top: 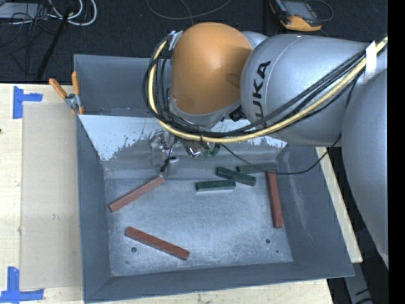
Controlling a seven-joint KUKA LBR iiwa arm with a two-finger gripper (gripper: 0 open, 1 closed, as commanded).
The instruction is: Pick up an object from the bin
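Gripper: two-finger gripper (pixel 167 162) low at approx 11 o'clock of the grey metal bin (pixel 93 189), near the back wall, just above the floor.
Jaws: can't tell if spread or pressed together; tip is small and dark w/ cables around it. Nothing seen pinched.
Nearest thing: flat reddish-brown wooden-looking stick (pixel 135 194), lying diagonal at 9–10 o'clock. Its upper end sits right under or against the gripper tip. Contact vs. a small gap: can't tell.
Why there: prob. the stick's end is the easiest place to get at, since it lies flat and clear of the other pieces w/ open floor on both sides. The tip being low fits a grasp attempt on that end.
Other pieces: second reddish-brown stick (pixel 156 243) at 7 o'clock; third one (pixel 274 201) nearly upright in view at 3 o'clock, by the right wall; two dark green flat sticks (pixel 215 185) (pixel 235 175) at 12–1 o'clock, ends touching or overlapping. All well apart from the gripper.
Hidden: orange wrist cover (pixel 205 62) and silver arm mask the back-right of the bin; a green piece runs under the arm there, extent unknown.
Task status: nothing lifted yet, judging by all sticks flat on the floor.
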